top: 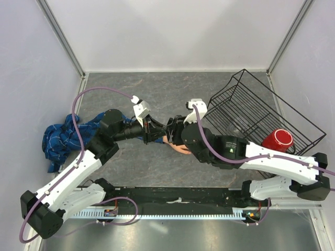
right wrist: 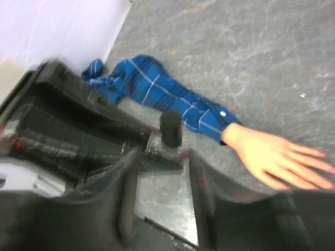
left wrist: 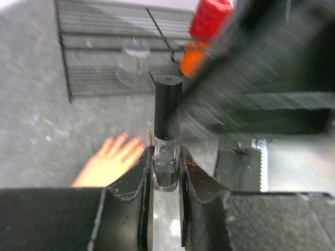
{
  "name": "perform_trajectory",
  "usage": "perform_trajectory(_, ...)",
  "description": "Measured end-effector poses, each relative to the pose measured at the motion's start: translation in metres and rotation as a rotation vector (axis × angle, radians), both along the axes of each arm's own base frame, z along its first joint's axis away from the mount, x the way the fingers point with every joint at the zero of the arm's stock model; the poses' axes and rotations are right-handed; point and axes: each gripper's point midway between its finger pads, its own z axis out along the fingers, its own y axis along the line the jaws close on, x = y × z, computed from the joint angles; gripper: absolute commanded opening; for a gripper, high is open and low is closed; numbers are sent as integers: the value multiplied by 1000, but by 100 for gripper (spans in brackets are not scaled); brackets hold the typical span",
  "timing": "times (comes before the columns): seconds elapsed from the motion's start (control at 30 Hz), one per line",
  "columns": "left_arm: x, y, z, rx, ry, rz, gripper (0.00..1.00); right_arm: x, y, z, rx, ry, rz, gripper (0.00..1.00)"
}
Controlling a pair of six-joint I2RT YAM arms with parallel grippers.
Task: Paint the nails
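Note:
My left gripper [top: 156, 130] is shut on a small dark nail polish bottle [left wrist: 166, 166] with a tall black cap [left wrist: 167, 107], held upright above the table. My right gripper [top: 171, 128] faces it, jaws open and standing on either side of the bottle's cap [right wrist: 170, 129]; I cannot tell if they touch it. The pale peach mannequin hand [top: 181, 148] lies flat on the table under both grippers, sticking out of a blue plaid sleeve [top: 63, 138]. The hand [left wrist: 110, 162] shows left of the bottle, and its fingertips' nails [right wrist: 320, 155] are pink-red.
A black wire rack [top: 251, 107] lies tilted at the right, with a red cup [top: 277, 140] at its near end and a clear glass [left wrist: 133, 65] inside. The grey table [top: 157, 89] is walled in by white panels.

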Motion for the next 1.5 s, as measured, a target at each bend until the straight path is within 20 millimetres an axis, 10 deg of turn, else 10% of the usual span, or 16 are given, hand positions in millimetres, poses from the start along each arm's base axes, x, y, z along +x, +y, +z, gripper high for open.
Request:
perform_trajectory(0.17,9,-8,7,-26,-29,-27,2,-26,-12,18,-5,-19,126,81)
perform_trajectory(0.47,-23,-26,12,-88,30,-309,2,-33,-36,61,-22,-98,387,70)
perform_trajectory(0.77,-46,-27,20,-117,58,-469,2,-34,-21,28,-139,-29,610,62)
perform_trajectory(1.07,-52,-25,22,-122,52,-499,2,-45,-20,24,-166,-35,713,35)
perform_trajectory(1.27,-53,-25,23,-122,50,-510,2,-42,-23,22,-184,-42,711,0)
perform_trajectory(1.5,-39,-24,15,-92,58,-383,2,-29,-21,14,-208,-18,644,0)
